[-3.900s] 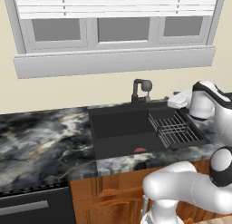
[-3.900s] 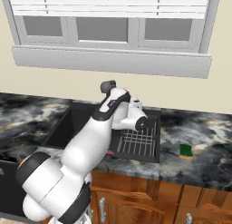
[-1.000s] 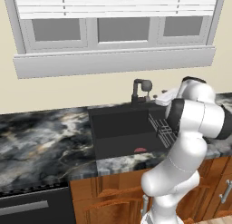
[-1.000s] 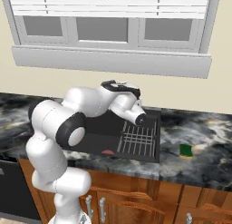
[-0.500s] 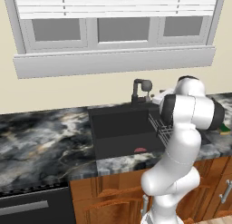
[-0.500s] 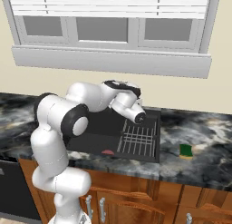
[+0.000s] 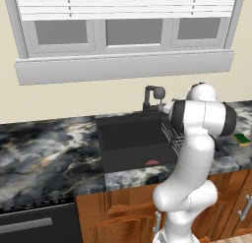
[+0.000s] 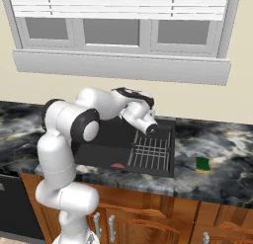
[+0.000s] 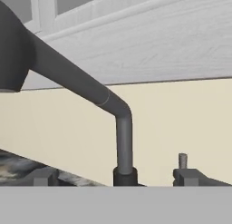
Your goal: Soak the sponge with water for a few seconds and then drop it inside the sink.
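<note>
The sponge (image 7: 241, 138) (image 8: 202, 165), a small yellow block with a green top, lies on the marble counter to the right of the sink. The sink (image 7: 129, 138) (image 8: 101, 151) is a dark basin with a red drain spot (image 7: 152, 163). My gripper (image 7: 166, 108) (image 8: 141, 97) hovers over the basin's back right corner, right beside the dark faucet (image 7: 153, 97). It is open, holds nothing, and is far from the sponge. In the hand view the faucet pipe (image 9: 122, 141) rises close ahead, its spout reaching up and left. The water is out of view.
A grey wire dish rack (image 8: 150, 151) fills the right part of the basin, below my forearm. The wall and white window sill (image 7: 123, 67) stand just behind the faucet. A dark faucet handle base (image 9: 190, 175) sits to the right of the pipe. Marble counter (image 7: 44, 153) stretches to the left.
My arm has folded further left, carrying the hand from over the dish rack toward the faucet. The sponge has not moved.
</note>
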Controlling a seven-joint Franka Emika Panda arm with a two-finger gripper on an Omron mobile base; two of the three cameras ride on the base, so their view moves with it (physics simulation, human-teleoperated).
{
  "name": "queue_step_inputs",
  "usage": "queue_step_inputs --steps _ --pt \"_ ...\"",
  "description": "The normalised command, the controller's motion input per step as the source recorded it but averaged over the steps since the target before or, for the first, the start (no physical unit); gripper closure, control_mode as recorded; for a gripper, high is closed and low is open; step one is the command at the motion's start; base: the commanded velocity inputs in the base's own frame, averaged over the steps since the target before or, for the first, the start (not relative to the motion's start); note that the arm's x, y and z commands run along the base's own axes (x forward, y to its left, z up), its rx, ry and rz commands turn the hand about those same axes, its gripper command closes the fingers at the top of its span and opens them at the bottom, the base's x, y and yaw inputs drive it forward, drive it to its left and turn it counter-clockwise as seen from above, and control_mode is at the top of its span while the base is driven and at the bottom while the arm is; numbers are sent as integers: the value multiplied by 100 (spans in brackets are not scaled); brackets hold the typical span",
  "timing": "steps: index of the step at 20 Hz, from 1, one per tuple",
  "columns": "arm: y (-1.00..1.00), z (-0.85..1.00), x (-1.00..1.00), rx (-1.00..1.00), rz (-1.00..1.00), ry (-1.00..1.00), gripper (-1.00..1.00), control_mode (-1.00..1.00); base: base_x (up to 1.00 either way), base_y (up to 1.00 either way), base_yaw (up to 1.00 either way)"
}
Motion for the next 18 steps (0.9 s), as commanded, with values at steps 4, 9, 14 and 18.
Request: queue_step_inputs --steps 4,9,14,18 --pt "-1 -2 6 0 -3 -1 -100 -100 0 0 0" --pt "-1 0 13 0 -5 -3 -100 -100 0 0 0" --pt "0 0 21 0 -5 -1 -100 -100 0 0 0" --pt "0 -7 19 0 -4 0 -100 -100 0 0 0"
